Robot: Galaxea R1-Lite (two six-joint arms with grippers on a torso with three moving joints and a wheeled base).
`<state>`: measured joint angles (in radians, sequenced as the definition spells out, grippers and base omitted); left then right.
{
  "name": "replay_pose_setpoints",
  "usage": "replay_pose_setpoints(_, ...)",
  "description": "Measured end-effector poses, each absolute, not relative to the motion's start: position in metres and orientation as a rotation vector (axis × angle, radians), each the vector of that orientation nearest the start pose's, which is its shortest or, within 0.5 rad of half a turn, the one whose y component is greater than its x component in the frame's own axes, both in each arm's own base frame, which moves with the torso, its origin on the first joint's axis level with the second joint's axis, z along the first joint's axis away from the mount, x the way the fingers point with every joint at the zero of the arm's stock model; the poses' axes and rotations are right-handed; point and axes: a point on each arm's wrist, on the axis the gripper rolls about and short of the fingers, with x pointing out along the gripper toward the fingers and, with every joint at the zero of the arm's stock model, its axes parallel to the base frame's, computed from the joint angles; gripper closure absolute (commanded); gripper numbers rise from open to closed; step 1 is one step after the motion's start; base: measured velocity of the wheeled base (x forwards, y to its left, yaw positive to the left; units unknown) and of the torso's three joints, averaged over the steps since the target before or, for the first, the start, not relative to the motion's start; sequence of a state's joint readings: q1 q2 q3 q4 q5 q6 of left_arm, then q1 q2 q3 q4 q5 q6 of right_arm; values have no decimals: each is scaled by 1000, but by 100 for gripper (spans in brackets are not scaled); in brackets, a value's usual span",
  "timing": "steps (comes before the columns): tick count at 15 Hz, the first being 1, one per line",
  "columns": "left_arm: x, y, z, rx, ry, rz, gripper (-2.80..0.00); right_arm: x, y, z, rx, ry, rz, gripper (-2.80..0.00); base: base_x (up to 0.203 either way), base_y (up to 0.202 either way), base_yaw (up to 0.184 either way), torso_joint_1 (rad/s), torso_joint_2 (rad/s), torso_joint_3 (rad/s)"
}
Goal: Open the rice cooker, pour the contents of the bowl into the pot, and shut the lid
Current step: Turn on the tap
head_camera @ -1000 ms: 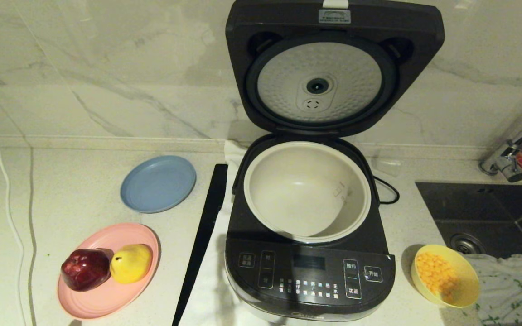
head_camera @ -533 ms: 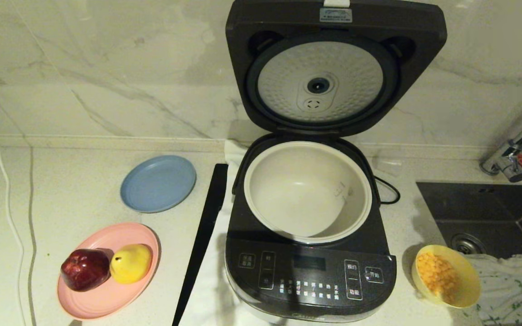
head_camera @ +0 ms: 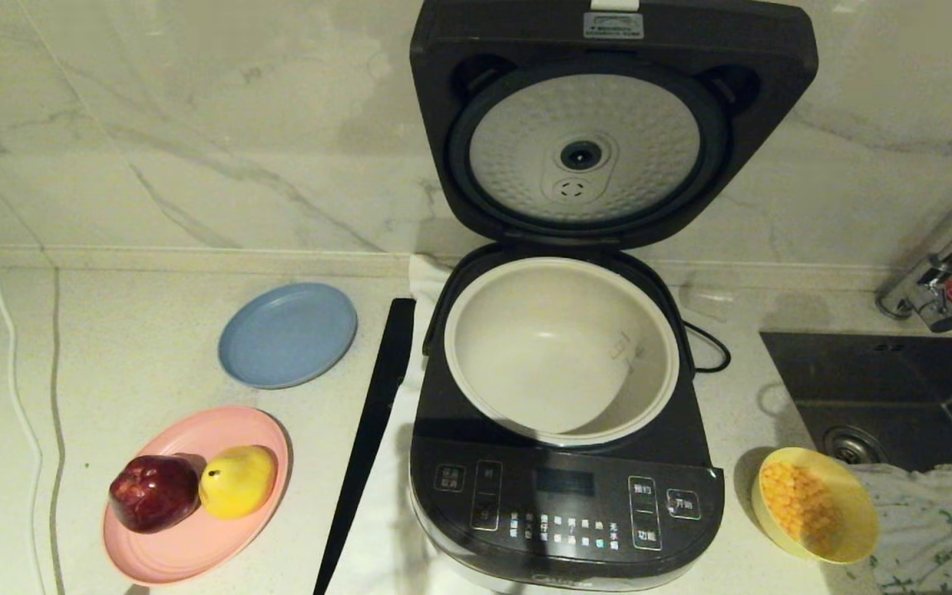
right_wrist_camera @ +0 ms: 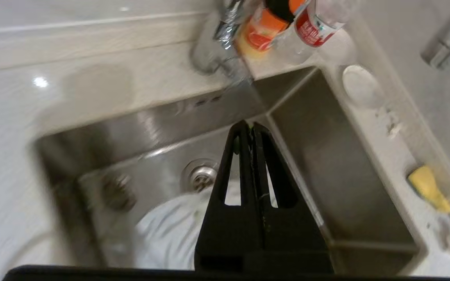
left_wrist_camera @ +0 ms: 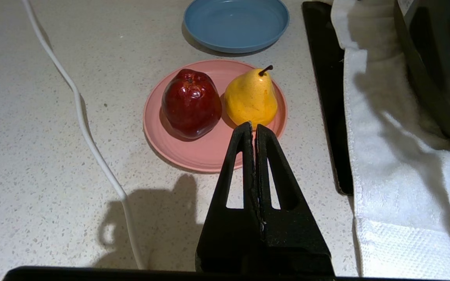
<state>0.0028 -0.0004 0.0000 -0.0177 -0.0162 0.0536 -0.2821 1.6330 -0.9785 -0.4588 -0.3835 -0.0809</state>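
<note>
**Lid up, pot empty: the bowl comes next**

Marble wall and a pale speckled counter frame the work, with a steel sink sunk into the counter on the robot's right. Biggest on the counter is the rice cooker, standing on a white towel, its lid hinged upright so the dimpled silver plate faces out. Below it the pot sits open and looks empty. So the opening step reads as done, and pouring is the step in hand.

Just beside the cooker's right front corner stands the bowl, upright on the counter, the contents heaped toward its cooker side. A patterned cloth lies against its far side, draping toward the sink.

The right gripper hangs over the sink, its fingers pressed together on nothing, well apart from the bowl. To do this well it should spread its fingers first, come down on the bowl's rim at the side away from the cooker, clear of the cloth, pinch wall and rim firmly, and carry it level. Tipping should begin only once the rim is over the pot's mouth, since loose kernels scatter easily.

The left gripper is parked with fingers together above the pink plate holding a red apple and yellow pear.
</note>
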Motion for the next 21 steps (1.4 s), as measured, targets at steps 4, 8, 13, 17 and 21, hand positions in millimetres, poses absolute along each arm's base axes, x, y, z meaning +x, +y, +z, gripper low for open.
replay_pose_setpoints(4, -23, 0, 77, 54, -18, -14, 0, 332, -115, 219, -92, 217, -691, 0, 0, 0, 0, 0, 0, 0)
replay_pose_setpoints(8, -23, 0, 77, 54, -18, -13, 0, 364, -133, 201, -89, 203, -706, 0, 0, 0, 0, 0, 0, 0)
replay_pose_setpoints(13, -23, 0, 77, 54, -19, -14, 0, 398, -145, 199, -99, 147, -710, 0, 0, 0, 0, 0, 0, 0)
replay_pose_setpoints(17, -23, 0, 77, 54, -19, -13, 0, 419, -151, 189, -119, 143, -710, 0, 0, 0, 0, 0, 0, 0)
replay_pose_setpoints(21, -23, 0, 77, 54, -19, -13, 0, 437, -156, 180, -119, 131, -710, 0, 0, 0, 0, 0, 0, 0)
